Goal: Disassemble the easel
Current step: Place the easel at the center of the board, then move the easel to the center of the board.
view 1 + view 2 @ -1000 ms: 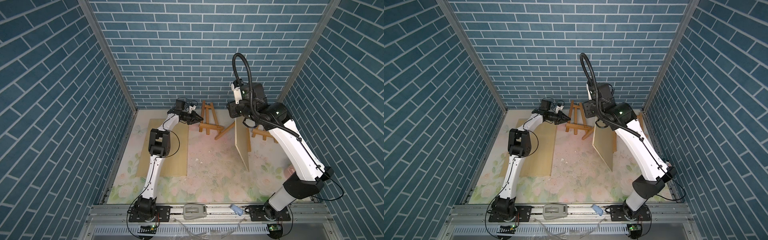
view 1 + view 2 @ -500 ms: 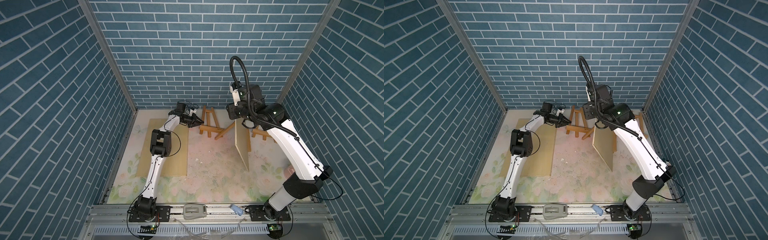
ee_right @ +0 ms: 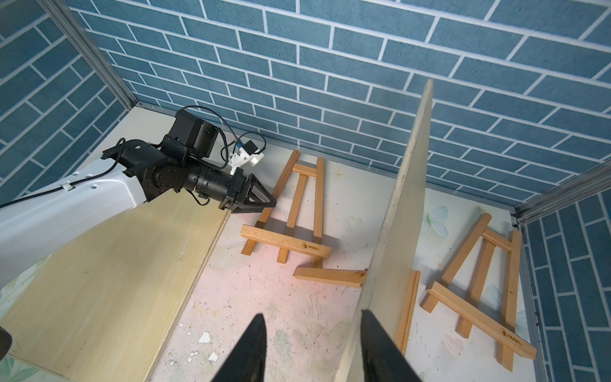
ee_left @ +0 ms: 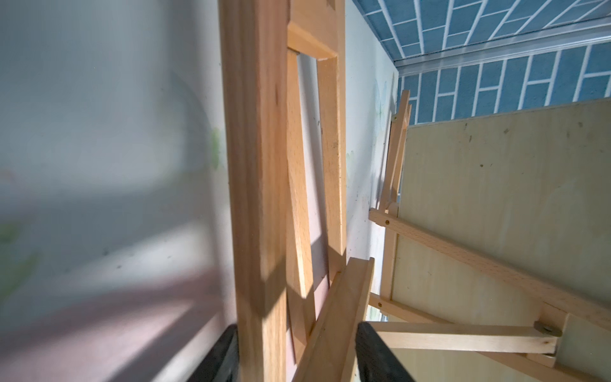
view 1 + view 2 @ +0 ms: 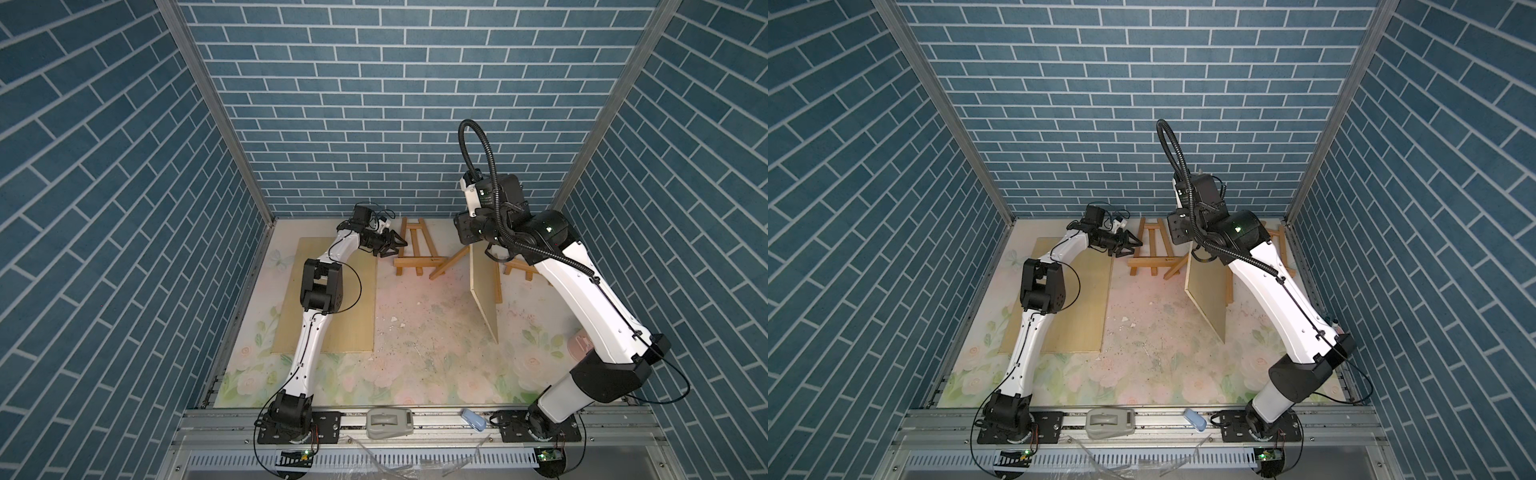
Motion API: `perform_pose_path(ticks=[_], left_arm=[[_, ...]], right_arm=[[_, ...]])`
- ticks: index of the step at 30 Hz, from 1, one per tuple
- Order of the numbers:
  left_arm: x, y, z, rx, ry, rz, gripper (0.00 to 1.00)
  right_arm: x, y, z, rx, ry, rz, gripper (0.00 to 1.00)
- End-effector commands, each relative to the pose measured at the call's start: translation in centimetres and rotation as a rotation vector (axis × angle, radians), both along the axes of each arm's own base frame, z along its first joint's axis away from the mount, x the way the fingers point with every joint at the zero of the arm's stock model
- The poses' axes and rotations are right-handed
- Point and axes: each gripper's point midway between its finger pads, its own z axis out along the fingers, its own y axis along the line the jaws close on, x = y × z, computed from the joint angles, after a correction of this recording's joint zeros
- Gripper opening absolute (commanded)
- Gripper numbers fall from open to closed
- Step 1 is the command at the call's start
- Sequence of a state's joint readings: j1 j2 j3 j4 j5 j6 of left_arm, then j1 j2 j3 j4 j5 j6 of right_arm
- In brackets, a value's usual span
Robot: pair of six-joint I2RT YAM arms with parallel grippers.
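My left jaws are open around a leg of the flat-lying easel point(image 3: 286, 244); my right jaws gape too, upright board point(image 3: 408, 198) between them, touching one finger point(image 3: 380, 347).

Tabletop point(image 5: 415, 374), floral print, scuffed at centre. Bears:
- plywood board point(image 5: 359, 311), flat, left
- wooden easel point(image 5: 415, 249), flat, far centre
- second board point(image 5: 484, 291), on edge, right of centre
- second easel point(image 3: 476, 284), flat, far right
- white crumbs point(image 5: 392, 319), centre
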State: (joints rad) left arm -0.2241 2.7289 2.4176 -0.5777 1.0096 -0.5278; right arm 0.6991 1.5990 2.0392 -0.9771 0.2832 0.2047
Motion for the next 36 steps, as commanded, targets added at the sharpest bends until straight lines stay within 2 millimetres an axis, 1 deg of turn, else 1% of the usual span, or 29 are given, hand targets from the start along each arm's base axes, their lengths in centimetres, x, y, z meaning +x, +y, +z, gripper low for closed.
perform_pose_path(ticks=[1,4,7,10,12,15,16,20,22,24,26,28,30,32,34,36], left_arm=[[0.9,0.4,0.4,0.005,-0.048,0.008,0.61],[1.5,0.5,1.8,0.009,-0.094,0.019,0.62],[2.2,0.5,4.0,0.006,-0.154,0.035,0.66],[2.9,0.7,6.4,-0.003,-0.213,0.054,0.67],[3.2,0.9,8.0,-0.002,-0.251,0.067,0.67],[3.4,1.1,11.1,-0.002,-0.316,0.082,0.66],[3.4,1.2,12.4,-0.003,-0.342,0.087,0.66],[2.9,1.7,17.7,0.005,-0.444,0.11,0.64],[2.1,2.2,20.8,0.024,-0.499,0.12,0.6],[1.0,2.9,23.4,0.055,-0.541,0.131,0.53],[-0.4,3.6,25.5,0.09,-0.563,0.14,0.47],[-2.3,4.4,27.1,0.135,-0.568,0.146,0.42],[-4.2,5.2,28.1,0.172,-0.572,0.144,0.4],[-6.4,5.9,28.9,0.202,-0.571,0.141,0.39],[-8.5,6.7,29.0,0.234,-0.557,0.145,0.4],[-10.2,7.4,29.5,0.249,-0.551,0.157,0.4]], right_arm=[[-0.5,-0.8,1.1,0.036,-0.019,-0.023,0.47],[-0.5,-0.9,1.2,0.041,-0.026,-0.024,0.47],[-0.7,-0.7,1.7,0.079,-0.049,-0.003,0.47],[-1.1,-0.2,2.5,0.142,-0.079,0.039,0.48],[-1.3,-0.1,3.1,0.179,-0.094,0.062,0.48],[-1.7,-0.3,4.1,0.226,-0.106,0.083,0.49],[-1.8,-0.4,4.4,0.242,-0.111,0.089,0.49],[-2.2,-1.7,6.4,0.316,-0.138,0.088,0.49],[-2.3,-3.3,7.2,0.349,-0.147,0.053,0.49],[-2.2,-5.5,7.5,0.372,-0.144,-0.009,0.49],[-2.0,-8.3,6.9,0.381,-0.121,-0.098,0.48],[-2.1,-11.5,5.6,0.385,-0.077,-0.196,0.48],[-2.2,-13.7,4.0,0.386,-0.04,-0.266,0.48],[-2.4,-15.8,2.0,0.388,0.01,-0.336,0.48],[-2.4,-18.2,-0.9,0.403,0.072,-0.414,0.48],[-2.3,-19.6,-3.6,0.436,0.139,-0.457,0.48]])
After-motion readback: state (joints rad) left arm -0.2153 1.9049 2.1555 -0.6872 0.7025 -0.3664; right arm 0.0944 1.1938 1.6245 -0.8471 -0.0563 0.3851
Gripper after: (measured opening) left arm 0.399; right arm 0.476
